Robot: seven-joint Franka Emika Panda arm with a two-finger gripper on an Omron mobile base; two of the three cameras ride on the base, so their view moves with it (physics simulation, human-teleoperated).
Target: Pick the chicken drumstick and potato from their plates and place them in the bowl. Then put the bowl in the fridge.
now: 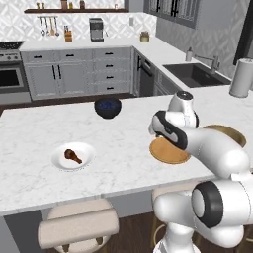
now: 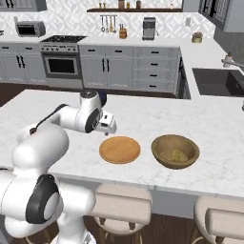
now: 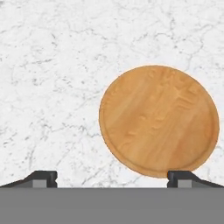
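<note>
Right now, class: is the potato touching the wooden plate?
Apart. The right base view shows the potato lying inside the bowl, with bare counter between the bowl and the wooden plate.

Drumstick (image 1: pixel 72 156) lies on the white plate (image 1: pixel 87 149); potato (image 2: pixel 177 155) sits in the wooden bowl (image 2: pixel 159 148) beside the bare wooden plate (image 2: pixel 119 149).

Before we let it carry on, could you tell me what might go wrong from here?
The drumstick is small and tapered on a glossy white plate, so the open gripper could slip off it. Carrying it to the wooden bowl, it could knock the potato inside or clip the rim.
</note>
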